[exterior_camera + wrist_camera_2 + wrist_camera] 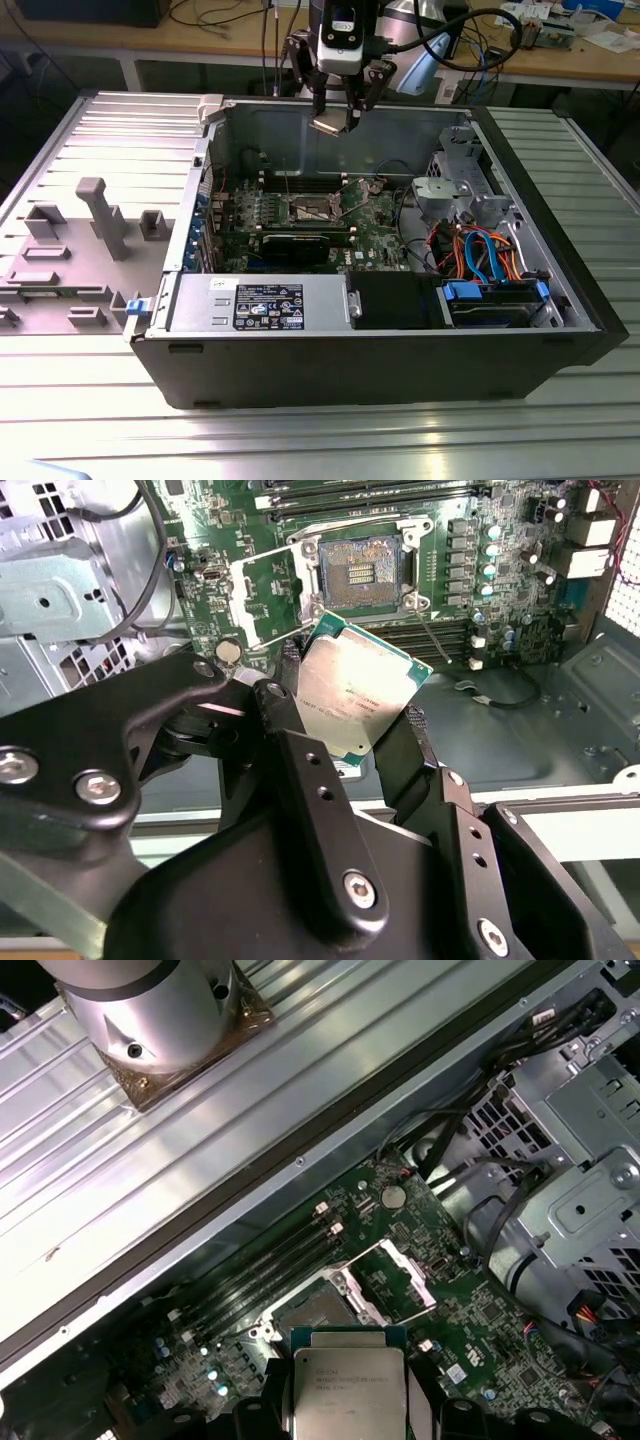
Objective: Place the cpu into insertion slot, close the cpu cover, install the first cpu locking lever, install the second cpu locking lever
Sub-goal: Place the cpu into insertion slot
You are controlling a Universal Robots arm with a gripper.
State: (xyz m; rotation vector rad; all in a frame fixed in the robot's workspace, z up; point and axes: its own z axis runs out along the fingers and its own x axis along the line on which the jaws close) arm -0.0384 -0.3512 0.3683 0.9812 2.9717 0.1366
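Note:
My gripper (336, 112) hangs high above the open computer case, shut on the cpu (327, 126), a flat silver-grey chip with a thin green rim. In the second wrist view the cpu (355, 695) sits tilted between the black fingers (283, 705), above and apart from the board. The insertion slot (360, 570) lies bare below it, a dark frame around a brownish pin field. The cpu cover (262, 585) stands swung open beside the slot. In the first wrist view the cpu (348, 1390) is held over the slot (305, 1312) and the open cover (395, 1278).
Inside the case are a silver-grey power-supply box (262, 300) at the front, a long black expansion card (295, 245), a metal drive cage (460, 190) and coloured cables (485, 255) on the exterior view's right. Memory slots (350, 492) run beside the socket. A grey fixture (100, 215) stands outside the case.

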